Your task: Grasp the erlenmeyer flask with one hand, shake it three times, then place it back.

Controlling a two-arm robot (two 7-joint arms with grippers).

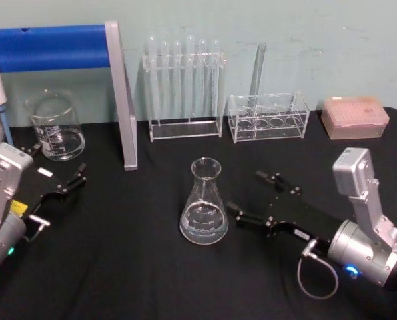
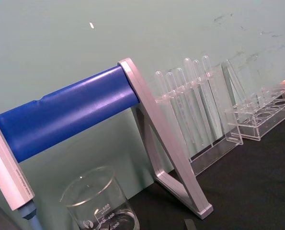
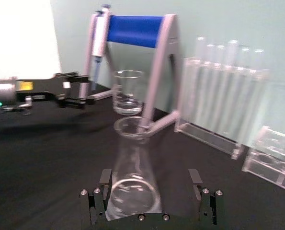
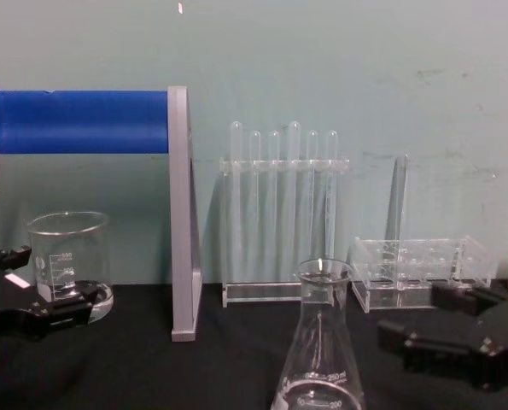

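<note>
The right gripper (image 1: pixel 255 197) is sitting in the lower right of the head view with its fingers spread wide, pointing at the erlenmeyer flask (image 1: pixel 203 203) just beside it (not touching); the flask is standing upright on the black table (image 1: pixel 138 267) at lower centre; the left gripper (image 1: pixel 68 180) is resting at the left edge, fingers apart, near the beaker (image 1: pixel 55 125); test tube racks (image 1: pixel 185 90) are lining the wall at upper centre.
</note>
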